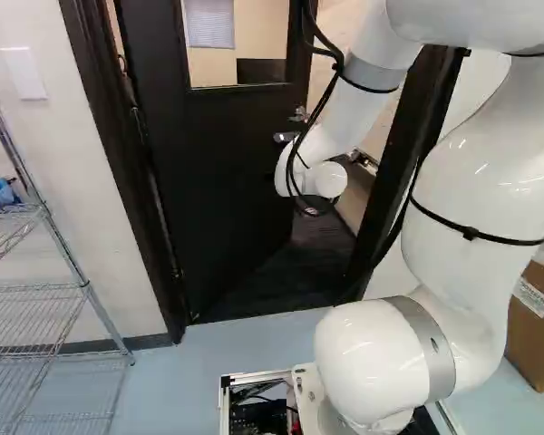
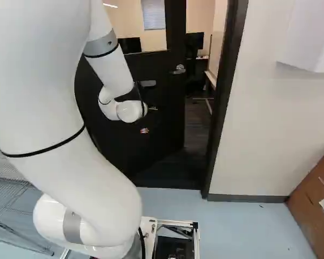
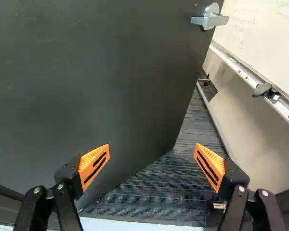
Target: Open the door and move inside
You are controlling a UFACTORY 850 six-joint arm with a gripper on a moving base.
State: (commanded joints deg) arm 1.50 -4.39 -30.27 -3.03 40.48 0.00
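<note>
The black door (image 1: 222,163) stands partly open, swung away from the base into the room beyond; its free edge lies left of the right-hand frame post (image 2: 225,97). Its silver lever handle (image 2: 178,70) sits near that edge. In both base views the arm's wrist hangs before the door and largely hides the gripper. In the wrist view the gripper (image 3: 152,154) is open, its orange pads wide apart with nothing between them. Ahead of it are the door panel (image 3: 86,86) and the gap beside its edge; the handle (image 3: 209,20) is farther ahead, near the edge.
Dark ribbed flooring (image 3: 159,187) continues through the doorway. Beyond the gap is a whiteboard (image 3: 260,38) with a tray. A wire shelf (image 1: 36,290) stands left of the doorway. Cardboard boxes (image 2: 316,202) stand at the right, and a white wall cabinet (image 2: 308,38) hangs above.
</note>
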